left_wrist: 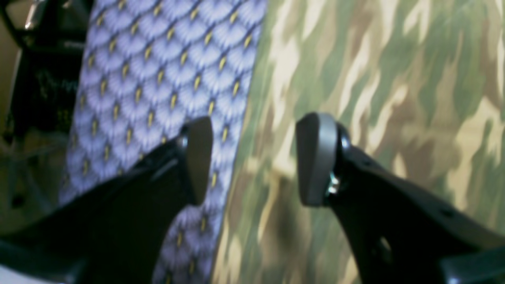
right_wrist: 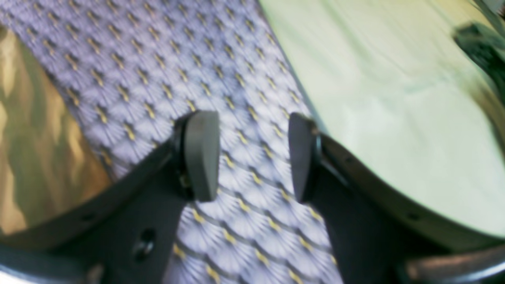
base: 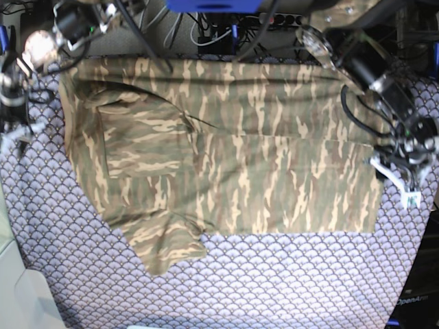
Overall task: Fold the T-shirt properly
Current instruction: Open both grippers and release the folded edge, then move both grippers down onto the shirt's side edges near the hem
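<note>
The T-shirt [base: 226, 171] lies spread across the patterned table cloth [base: 274, 281], filling most of the upper and middle part of the base view. One long fold seems already made: the far part of the shirt shows a straight edge and a layered band running across it, and the near hem forms a clean straight line. The sleeve [base: 168, 243] at the near left still sticks out loose past that line, and the cloth near the left end is rumpled, so the shirt is far from a compact packet. By my judgement the task is in its early half; the sleeve needs tucking in and the long shape still needs folding across. The left gripper [left_wrist: 252, 157] hangs with its jaws parted and nothing between them, right over the border where the shirt's edge meets the table cloth. The right gripper [right_wrist: 252, 156] is likewise released and empty, above bare table cloth close to the table's edge, with a strip of shirt visible off to one side of its view
</note>
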Robot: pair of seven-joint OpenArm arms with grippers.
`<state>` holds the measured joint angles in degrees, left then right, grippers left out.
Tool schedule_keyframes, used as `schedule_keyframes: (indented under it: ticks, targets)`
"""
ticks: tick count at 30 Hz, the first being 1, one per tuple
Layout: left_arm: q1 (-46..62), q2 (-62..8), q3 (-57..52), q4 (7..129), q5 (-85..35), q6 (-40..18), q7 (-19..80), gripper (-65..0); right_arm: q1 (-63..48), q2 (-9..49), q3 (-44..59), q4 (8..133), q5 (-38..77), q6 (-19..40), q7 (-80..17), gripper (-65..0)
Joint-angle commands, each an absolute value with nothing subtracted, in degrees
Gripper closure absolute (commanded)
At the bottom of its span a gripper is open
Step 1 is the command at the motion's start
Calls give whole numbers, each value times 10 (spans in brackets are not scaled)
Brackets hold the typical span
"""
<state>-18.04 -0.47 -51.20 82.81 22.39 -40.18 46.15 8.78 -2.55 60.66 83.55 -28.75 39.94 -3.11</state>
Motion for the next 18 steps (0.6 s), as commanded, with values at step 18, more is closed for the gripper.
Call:
schedule_keyframes:
  ticks: [18]
  targets:
    - [-230,-7,-360,746,215,-354,393,-332,428,123,512,337,-315,400,-146,-366]
